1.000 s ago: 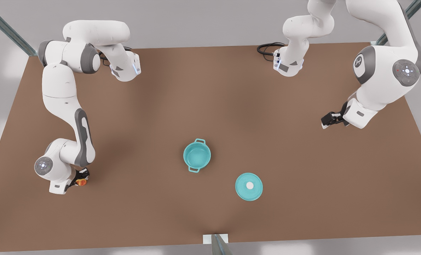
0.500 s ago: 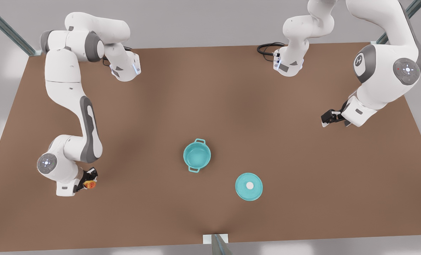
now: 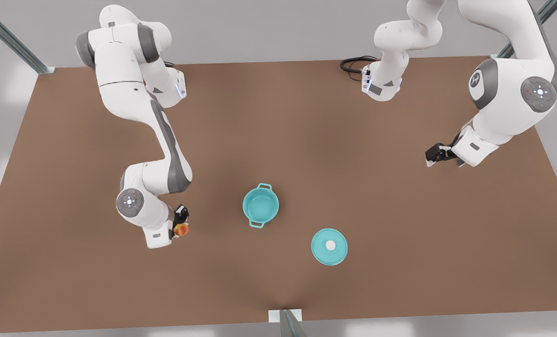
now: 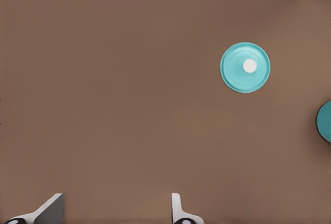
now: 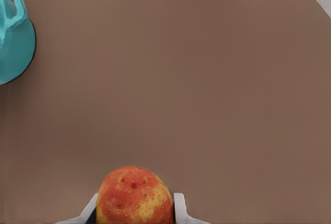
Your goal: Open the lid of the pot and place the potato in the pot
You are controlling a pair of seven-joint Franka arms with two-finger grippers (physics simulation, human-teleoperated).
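Note:
The teal pot point(image 3: 260, 205) stands uncovered at the table's middle, with nothing inside it. The pot lid point(image 3: 329, 246), a flat teal disc with a white knob, lies on the table toward the front view's right of the pot. My right gripper point(image 3: 181, 223) hangs to the front view's left of the pot, shut on the yellow-red potato point(image 3: 181, 230). In the right wrist view the potato point(image 5: 134, 195) sits between the fingers point(image 5: 181, 209), and the pot point(image 5: 13, 43) is at the edge. My left gripper point(image 3: 435, 157) waits open far off at the front view's right; its view shows the lid point(image 4: 245, 67).
A black cable point(image 3: 353, 63) lies at the table's back edge beside one arm's base point(image 3: 381, 84). The other base point(image 3: 166, 89) stands at the back left. A metal bracket point(image 3: 285, 318) sits at the front edge.
The right arm has swung toward the front view's right with the potato in its gripper, from near the table's left edge part of the way to the pot. The left arm barely moved.

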